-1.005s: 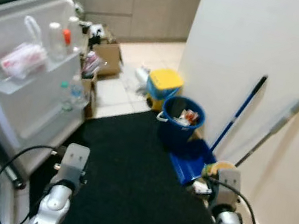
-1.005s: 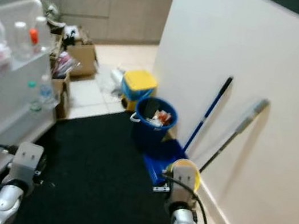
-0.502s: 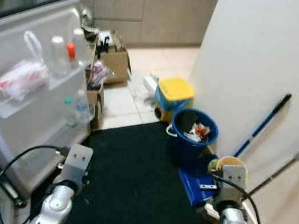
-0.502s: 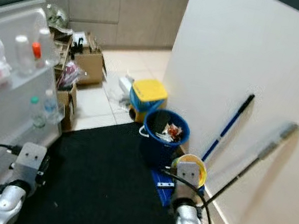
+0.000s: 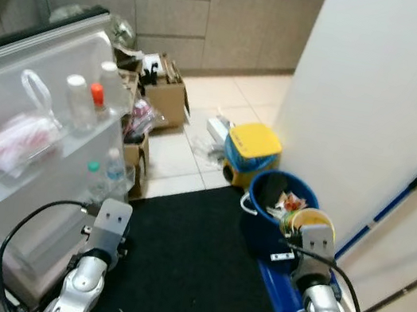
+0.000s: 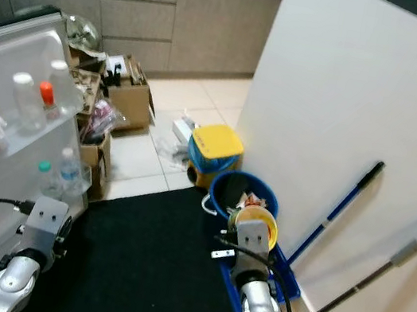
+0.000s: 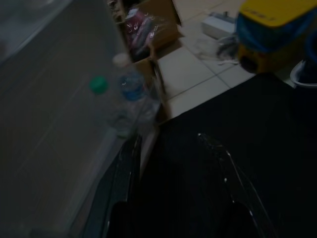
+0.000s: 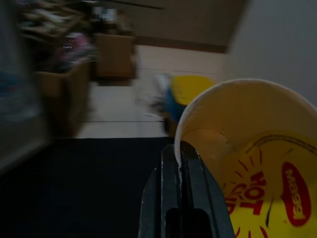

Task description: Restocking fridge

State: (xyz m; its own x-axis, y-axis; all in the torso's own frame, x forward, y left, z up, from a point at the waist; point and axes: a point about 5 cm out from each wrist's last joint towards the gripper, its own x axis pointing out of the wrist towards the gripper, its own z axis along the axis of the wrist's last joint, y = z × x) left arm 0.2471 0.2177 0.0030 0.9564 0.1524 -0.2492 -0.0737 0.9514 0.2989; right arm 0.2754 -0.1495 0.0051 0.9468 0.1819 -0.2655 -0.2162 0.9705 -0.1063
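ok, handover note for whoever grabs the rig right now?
Right gripper: shut on the rim of a yellow noodle cup, held low above the blue bucket by the wall.
Left gripper: open, holding nothing, low over the black mat beside the open fridge door.
Fridge door shelves already hold bottles and a bagged item.
Done: cup picked up.
Left: turn to the fridge and shelve the cup. Floor is cluttered with cardboard boxes, so watch footing.
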